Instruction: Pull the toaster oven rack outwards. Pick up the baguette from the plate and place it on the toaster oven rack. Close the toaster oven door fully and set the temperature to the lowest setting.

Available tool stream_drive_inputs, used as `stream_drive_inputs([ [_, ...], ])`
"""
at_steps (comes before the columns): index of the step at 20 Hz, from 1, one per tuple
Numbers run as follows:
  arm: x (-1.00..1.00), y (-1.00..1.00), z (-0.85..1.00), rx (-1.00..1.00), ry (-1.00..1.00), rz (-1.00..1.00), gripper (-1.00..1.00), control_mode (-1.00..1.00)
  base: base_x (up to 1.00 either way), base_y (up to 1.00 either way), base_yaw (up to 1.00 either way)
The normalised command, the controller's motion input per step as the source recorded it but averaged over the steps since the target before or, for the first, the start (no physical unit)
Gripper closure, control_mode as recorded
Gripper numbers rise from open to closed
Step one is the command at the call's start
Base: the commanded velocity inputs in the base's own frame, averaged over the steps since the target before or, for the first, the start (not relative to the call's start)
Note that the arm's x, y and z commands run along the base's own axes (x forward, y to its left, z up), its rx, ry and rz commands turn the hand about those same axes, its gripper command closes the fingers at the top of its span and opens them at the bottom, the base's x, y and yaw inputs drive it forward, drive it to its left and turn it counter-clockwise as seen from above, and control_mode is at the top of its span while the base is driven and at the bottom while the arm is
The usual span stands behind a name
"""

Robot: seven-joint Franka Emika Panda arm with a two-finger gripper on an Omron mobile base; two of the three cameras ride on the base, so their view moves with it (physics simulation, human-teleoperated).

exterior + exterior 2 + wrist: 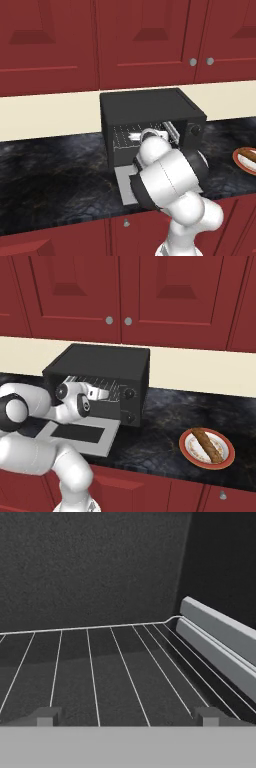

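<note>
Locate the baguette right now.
The baguette lies on the red-rimmed plate on the dark counter, right of the toaster oven in the right base view, well clear of the open gripper.

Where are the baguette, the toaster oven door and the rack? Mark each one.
baguette [207, 445]: right base view, middle of the loaf on the plate.
toaster oven door [108, 438]: right base view, grey frame of the lowered panel.
toaster oven rack [125, 662]: hand view, a wire mid-grid.
</note>
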Motion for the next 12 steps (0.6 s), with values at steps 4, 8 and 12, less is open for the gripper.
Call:
stream_drive_inputs([
  [4,0.21,0.0,-0.21,0.01,0.02,0.0,-1.0,-1.0,0.0,0.0,0.0],
  [8,0.19,0.0,-0.22,0.02,0.04,0.0,-1.0,-1.0,0.0,0.0,0.0],
  [12,0.16,0.0,-0.19,0.01,0.02,0.0,-1.0,-1.0,0.0,0.0,0.0],
])
